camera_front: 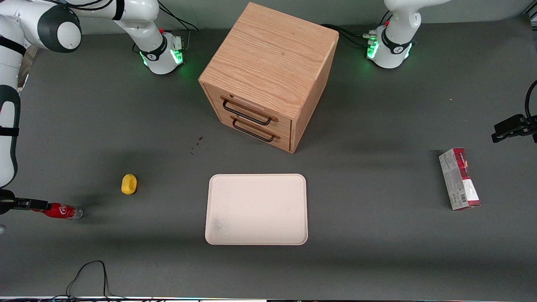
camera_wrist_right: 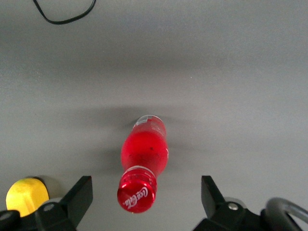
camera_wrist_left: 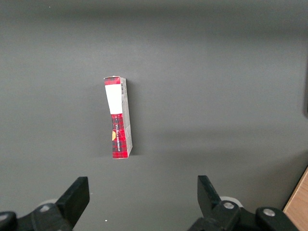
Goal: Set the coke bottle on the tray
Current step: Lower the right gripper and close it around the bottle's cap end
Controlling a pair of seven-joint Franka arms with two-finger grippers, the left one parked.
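The coke bottle point(camera_front: 61, 211) stands on the grey worktop point(camera_front: 377, 251), far toward the working arm's end. It is well apart from the tray point(camera_front: 256, 209). In the wrist view the coke bottle point(camera_wrist_right: 143, 163) shows its red cap and its clear base sits on the worktop.

The gripper point(camera_wrist_right: 144, 202) hangs over the bottle. Its two fingers point(camera_wrist_right: 79, 195) are spread wide, one on each side of the cap, and they do not touch it. The gripper is released and holds nothing. In the front view the gripper point(camera_front: 29, 204) is at the edge, just by the bottle's cap.

A small yellow thing point(camera_front: 129, 184) lies near the bottle, between it and the tray and a bit farther from the front camera. The rest of the worktop between bottle and tray is bare.

The tray lies flat in the middle, nearer the camera than the wooden cabinet point(camera_front: 268, 75). Nothing lies on the tray. The cabinet has two drawers, each with one dark handle point(camera_front: 246, 113).

A red and grey carton box point(camera_front: 459, 179) lies toward the parked arm's end.

There is one bottle, one tray, one yellow thing, one cabinet and one carton box.
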